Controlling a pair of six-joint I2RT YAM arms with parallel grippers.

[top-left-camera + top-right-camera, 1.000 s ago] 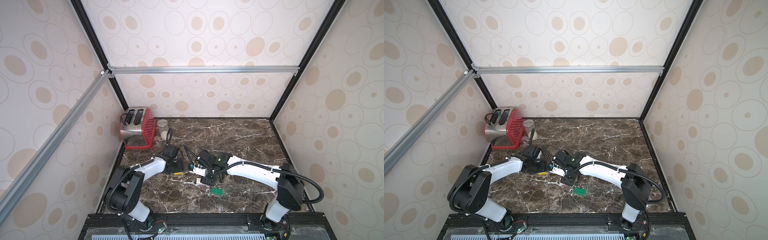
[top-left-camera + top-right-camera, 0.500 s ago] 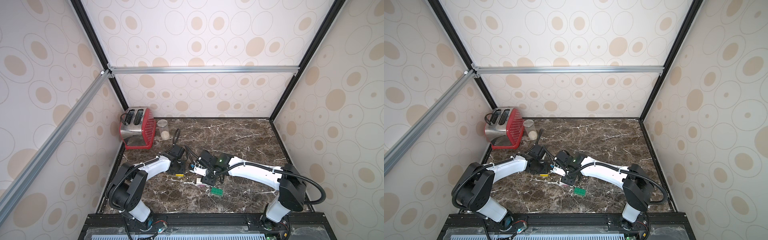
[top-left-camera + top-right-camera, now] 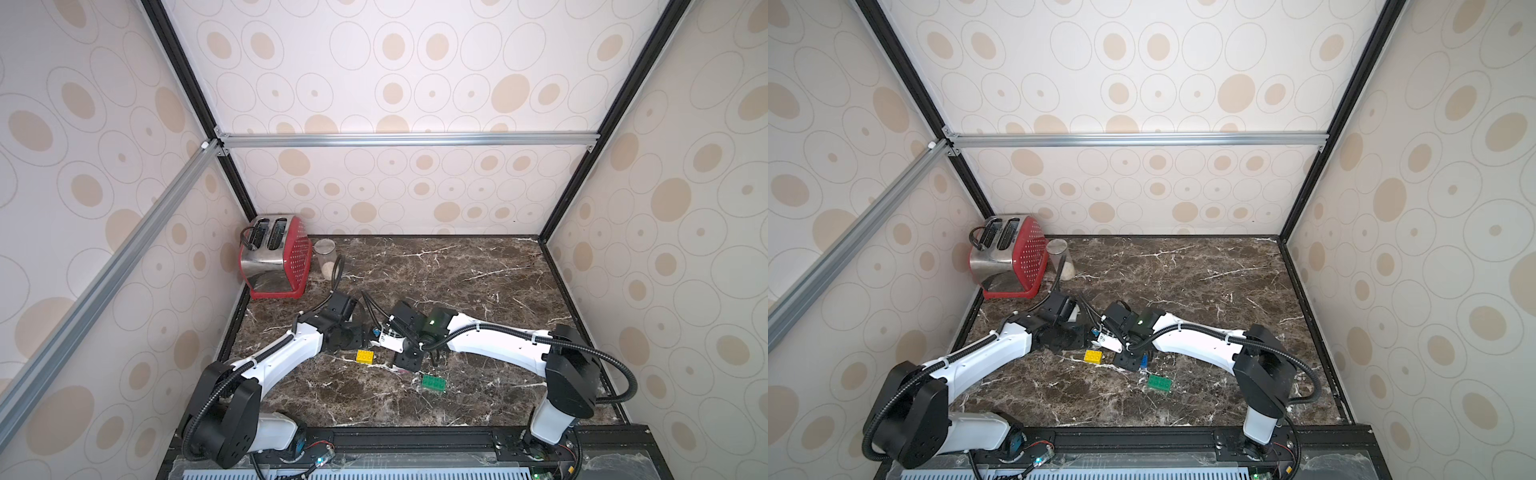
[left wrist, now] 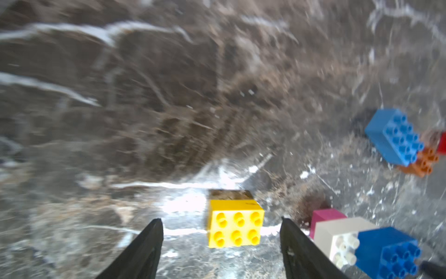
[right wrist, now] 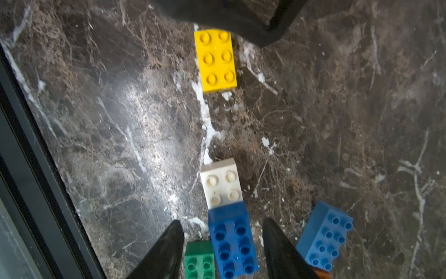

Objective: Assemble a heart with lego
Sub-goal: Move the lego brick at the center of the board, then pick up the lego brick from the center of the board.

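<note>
Step in hand: adding the yellow brick (image 4: 235,225) to the part-built heart (image 5: 222,186). The brick lies loose on the surface (image 4: 169,120), between the jaws of the released left pincer (image 4: 220,219). Right pincer (image 5: 221,220) straddles the heart's blue brick (image 5: 231,241); it is not gripping it. Next move calls for clenching, lifting and stud alignment.

On the bench (image 3: 457,270) I count one yellow brick (image 3: 365,356), one green brick (image 3: 434,382), one white brick (image 5: 222,184), one pink brick (image 4: 325,216), one orange brick (image 4: 424,161), a sliver of one red brick (image 4: 442,143) and two blue bricks (image 5: 231,244) (image 5: 324,235), eight in all. Besides those, one toaster (image 3: 276,259), one glass jar (image 3: 326,257) and two robot arms (image 3: 286,353) (image 3: 498,340)
</note>
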